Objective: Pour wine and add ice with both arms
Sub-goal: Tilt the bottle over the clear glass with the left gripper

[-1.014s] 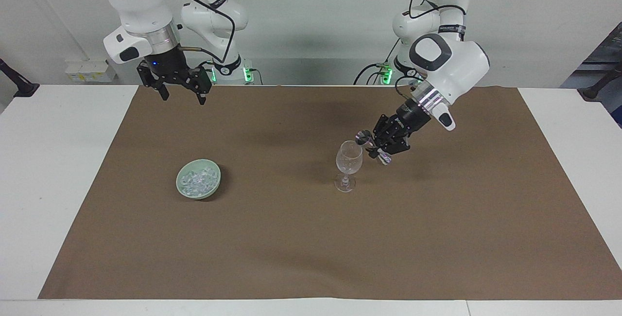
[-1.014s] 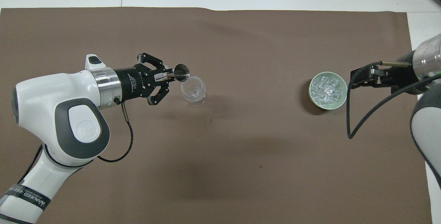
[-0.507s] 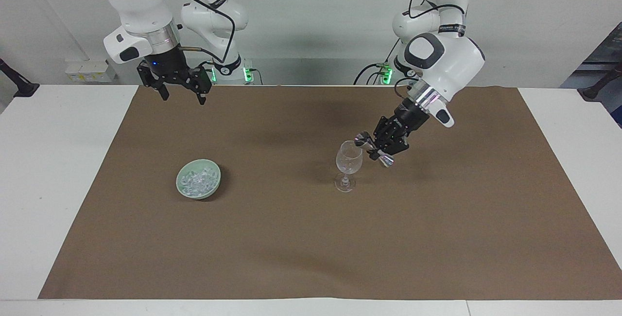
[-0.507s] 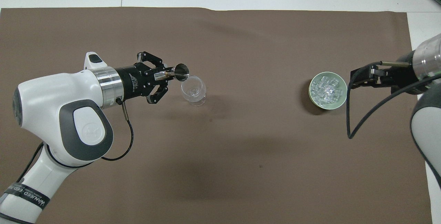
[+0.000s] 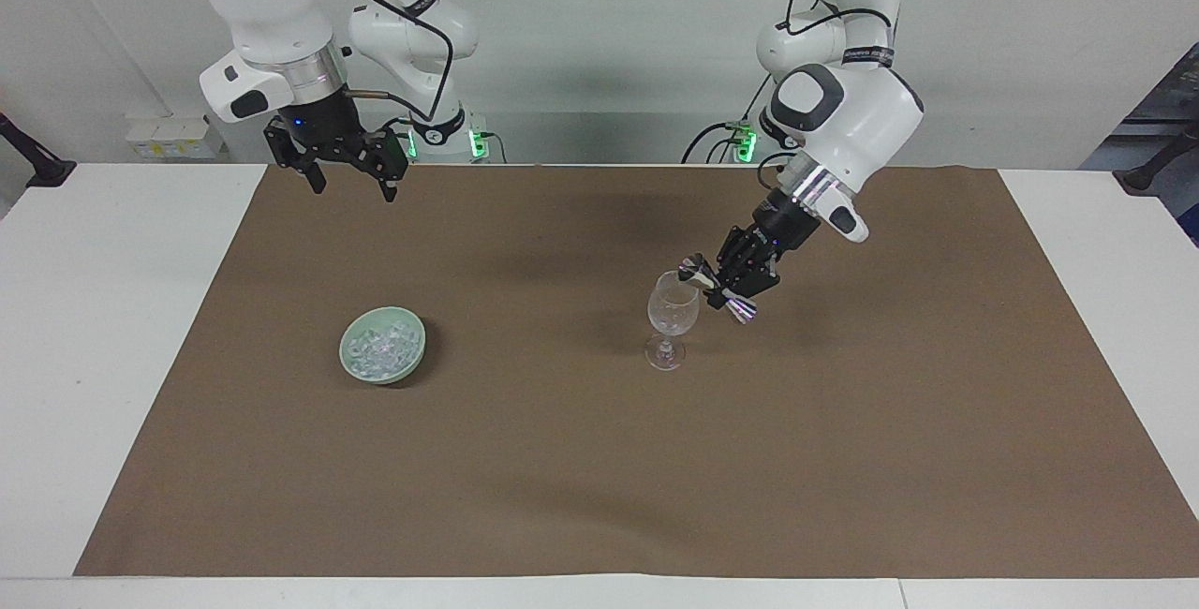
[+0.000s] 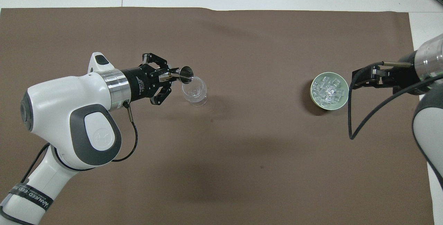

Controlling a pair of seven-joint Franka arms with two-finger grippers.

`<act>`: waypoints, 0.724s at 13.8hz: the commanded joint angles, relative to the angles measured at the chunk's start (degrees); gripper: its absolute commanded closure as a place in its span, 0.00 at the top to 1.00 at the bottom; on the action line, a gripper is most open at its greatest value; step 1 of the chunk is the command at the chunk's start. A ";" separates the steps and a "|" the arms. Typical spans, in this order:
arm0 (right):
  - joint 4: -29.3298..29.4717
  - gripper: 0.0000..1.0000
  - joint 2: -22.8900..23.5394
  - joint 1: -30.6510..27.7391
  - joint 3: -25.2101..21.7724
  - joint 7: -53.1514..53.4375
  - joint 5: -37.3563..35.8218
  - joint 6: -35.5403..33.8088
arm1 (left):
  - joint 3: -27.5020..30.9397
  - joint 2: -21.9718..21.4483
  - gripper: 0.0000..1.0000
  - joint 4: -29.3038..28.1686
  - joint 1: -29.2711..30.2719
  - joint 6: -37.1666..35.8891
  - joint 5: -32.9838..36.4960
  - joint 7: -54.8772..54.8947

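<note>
Steel jigger (image 5: 717,289) is clamped in the left gripper (image 6: 167,77) jaws and has tipped further over the wine glass (image 5: 672,311) rim since a second ago, arm pulled in a bit. Ice (image 6: 328,90) sits in the green bowl (image 6: 341,104), toward the bench's right-arm end. Right gripper (image 5: 351,176) waits spread wide, unchanged.

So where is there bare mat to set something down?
Bare between the pale green bowl of clear ice cubes and the clear stemmed wine glass. Crowded at the glass, where the left pincer tips a steel jigger.
</note>
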 commanded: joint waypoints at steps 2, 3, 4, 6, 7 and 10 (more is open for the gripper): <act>-1.09 1.00 -0.82 -1.42 0.68 -1.44 1.34 1.07 | -0.05 -0.59 0.00 -1.47 -0.52 3.21 1.75 1.72; -1.09 1.00 -0.82 -1.42 0.68 -1.44 1.34 1.07 | -0.32 -0.59 0.00 -1.47 -0.52 3.65 2.46 1.89; -1.09 1.00 -0.82 -1.42 0.68 -1.44 1.34 1.07 | -0.32 -0.59 0.00 -1.56 -0.52 4.17 2.99 1.90; -1.09 1.00 -0.82 -1.42 0.68 -1.44 1.34 0.98 | -0.49 -0.59 0.00 -2.17 -0.52 5.40 4.13 2.16; -1.09 1.00 -0.82 -1.42 0.68 -1.44 1.34 1.07 | -0.84 -0.59 0.00 -2.18 -0.52 5.67 4.22 2.68; -1.09 1.00 -0.82 -1.42 0.68 -1.44 1.34 1.07 | -1.63 -1.03 0.00 -3.40 -0.52 7.16 4.31 5.40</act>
